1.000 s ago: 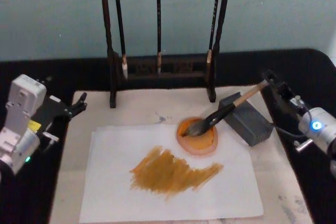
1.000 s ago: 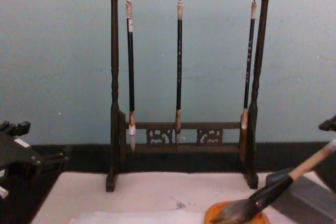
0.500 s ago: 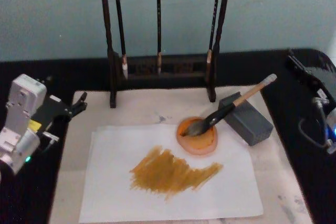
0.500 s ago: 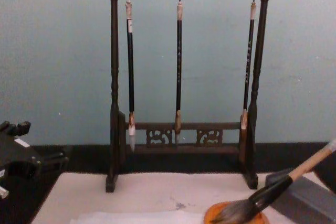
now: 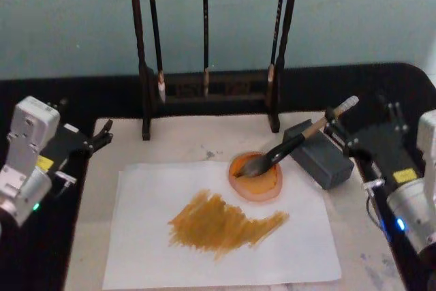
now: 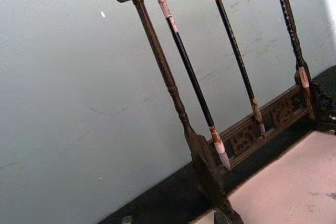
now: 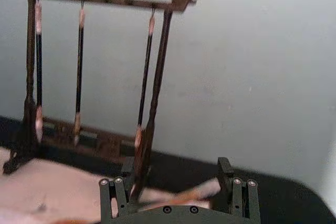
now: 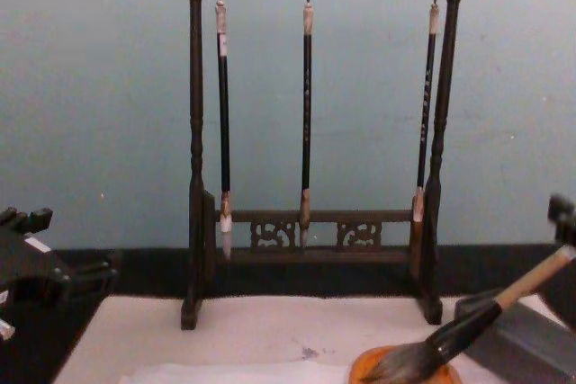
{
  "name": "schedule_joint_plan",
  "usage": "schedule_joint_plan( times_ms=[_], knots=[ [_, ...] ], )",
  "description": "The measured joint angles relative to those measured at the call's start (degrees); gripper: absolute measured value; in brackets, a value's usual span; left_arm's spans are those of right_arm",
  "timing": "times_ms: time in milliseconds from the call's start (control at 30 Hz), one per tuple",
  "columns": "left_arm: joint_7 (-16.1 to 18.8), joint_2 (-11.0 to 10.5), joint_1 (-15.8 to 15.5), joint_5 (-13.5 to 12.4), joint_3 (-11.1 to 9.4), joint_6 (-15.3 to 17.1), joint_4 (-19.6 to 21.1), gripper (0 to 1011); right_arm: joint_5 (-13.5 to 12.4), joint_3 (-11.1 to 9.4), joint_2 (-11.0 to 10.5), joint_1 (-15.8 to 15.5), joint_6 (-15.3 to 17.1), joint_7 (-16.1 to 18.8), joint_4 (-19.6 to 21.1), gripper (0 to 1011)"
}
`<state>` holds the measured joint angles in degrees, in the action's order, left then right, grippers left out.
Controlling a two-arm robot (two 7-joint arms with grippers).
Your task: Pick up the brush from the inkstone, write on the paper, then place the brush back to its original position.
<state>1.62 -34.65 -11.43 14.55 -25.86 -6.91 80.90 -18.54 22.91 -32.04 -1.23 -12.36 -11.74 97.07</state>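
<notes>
The brush [image 5: 286, 148] lies slanted, its tuft in the round orange dish [image 5: 257, 180] and its black shaft resting on the grey inkstone block [image 5: 320, 158]. From the chest the brush [image 8: 468, 325] shows the same pose. The white paper [image 5: 150, 236] carries a broad orange-brown smear. My right gripper [image 5: 361, 125] is open just right of the inkstone, close behind the brush's white end cap and not touching it. In its wrist view the right gripper [image 7: 176, 183] has its fingers [image 7: 113, 195] wide apart. My left gripper [image 5: 102, 138] is parked open at the mat's far left corner.
A dark wooden brush rack [image 5: 208, 90] with three slim hanging brushes stands behind the mat [image 5: 184, 141], also seen from the chest as the rack [image 8: 306, 222]. The black tabletop [image 5: 402, 86] surrounds the off-white mat. A teal wall closes off the back.
The right gripper, near the brush's end cap a second ago, pulled away to the right, then came back higher beside the inkstone. The brush and the left arm have not moved.
</notes>
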Motion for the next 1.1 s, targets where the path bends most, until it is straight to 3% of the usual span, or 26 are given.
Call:
schedule_joint_plan(
  times_ms=[167,533,1100],
  knots=[
    [0.0,0.0,0.0,0.0,0.0,0.0,0.0,1010,-0.1,0.2,1.2,-1.1,-0.1,0.4,-1.5,1000],
    [0.0,0.0,0.0,0.0,0.0,0.0,0.0,1010,-2.7,-1.9,3.7,-1.7,0.0,2.0,-4.7,1000],
    [0.0,0.0,0.0,0.0,0.0,0.0,0.0,1010,-2.3,-2.4,3.8,-1.6,0.4,2.4,-5.0,1000]
  ],
)
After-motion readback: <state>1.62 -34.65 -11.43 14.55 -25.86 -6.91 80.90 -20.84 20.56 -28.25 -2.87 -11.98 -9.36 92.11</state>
